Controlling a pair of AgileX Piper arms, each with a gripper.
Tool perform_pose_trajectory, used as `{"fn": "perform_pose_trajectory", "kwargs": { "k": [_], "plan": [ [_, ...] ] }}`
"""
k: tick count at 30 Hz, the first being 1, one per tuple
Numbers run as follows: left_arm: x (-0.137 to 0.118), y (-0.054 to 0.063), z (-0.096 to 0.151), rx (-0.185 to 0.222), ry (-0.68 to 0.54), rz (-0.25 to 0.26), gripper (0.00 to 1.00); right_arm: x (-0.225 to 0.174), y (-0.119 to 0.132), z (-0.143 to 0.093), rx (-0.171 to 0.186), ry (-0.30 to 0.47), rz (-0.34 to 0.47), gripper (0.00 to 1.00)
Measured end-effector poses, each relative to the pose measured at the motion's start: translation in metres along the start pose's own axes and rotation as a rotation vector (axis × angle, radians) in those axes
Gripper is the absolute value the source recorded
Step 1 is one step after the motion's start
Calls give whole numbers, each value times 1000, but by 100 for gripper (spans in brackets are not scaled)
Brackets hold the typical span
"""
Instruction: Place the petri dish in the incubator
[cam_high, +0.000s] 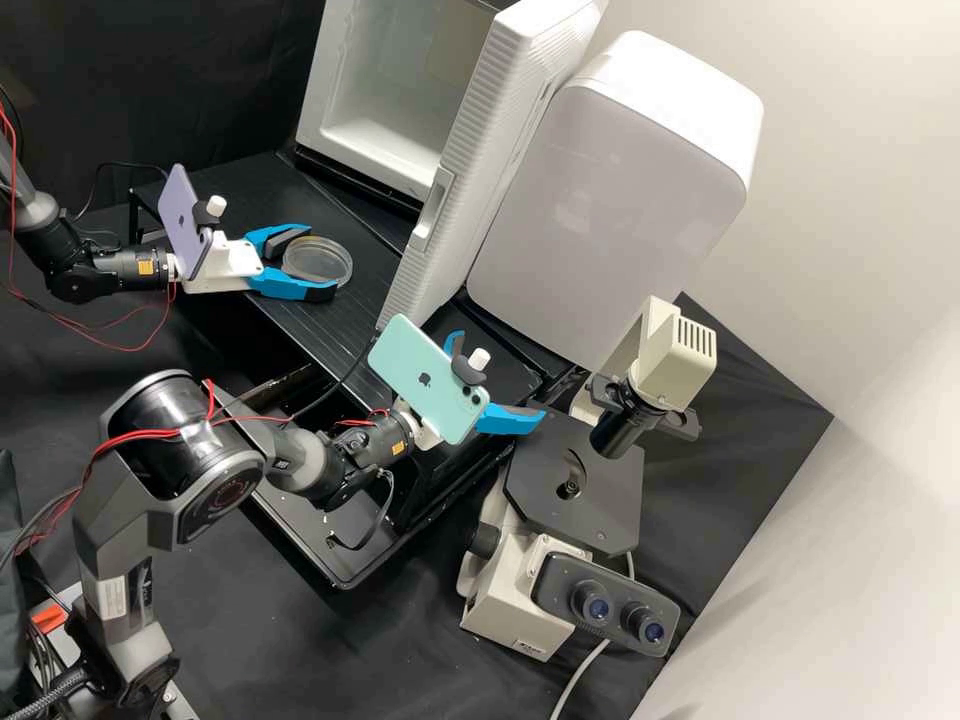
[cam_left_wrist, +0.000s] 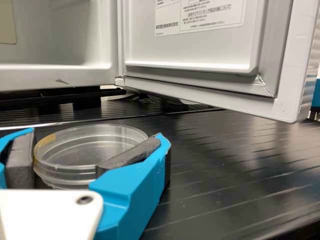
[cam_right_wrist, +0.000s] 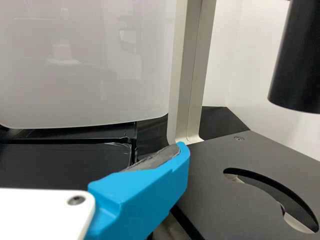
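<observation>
**Dish flanked by the left claw in front of the open incubator**

The petri dish is seen as a shallow round dish of clear plastic with a lid on it. A small yellowish patch is noted at its rim. It lies flat on the ribbed black shelf just in front of the incubator, outside the white chamber. The incubator's door is swung wide open.

The left claw is set low on the shelf in front of the chamber, with the dish between its two blue fingers. The fingers are spread to about the dish's width. In the left wrist view the dark pads are seen lying against the rim on both sides, so the dish is taken as gripped while it rests on the shelf.

The right claw is held beside the outer face of the incubator door, over the end of the black shelf, next to the stage of a microscope. In its own wrist view one finger is shown, with nothing facing its pad, so this claw is judged to be spread apart. Nothing is held in it.
</observation>
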Motion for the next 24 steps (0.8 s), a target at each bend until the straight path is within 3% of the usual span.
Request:
{"fn": "perform_pose_trajectory", "kwargs": {
  "k": [11,14,20,24],
  "plan": [
    [-1,0,0,8,0,1,0,0,0,0,0,0,0,100],
    [-2,4,1,18,1,-19,0,0,0,0,0,0,0,100],
    [-8,24,1,52,15,-54,0,0,0,0,0,0,0,100],
    [-16,44,3,74,8,-21,0,0,0,0,0,0,0,100]
  ]
}}
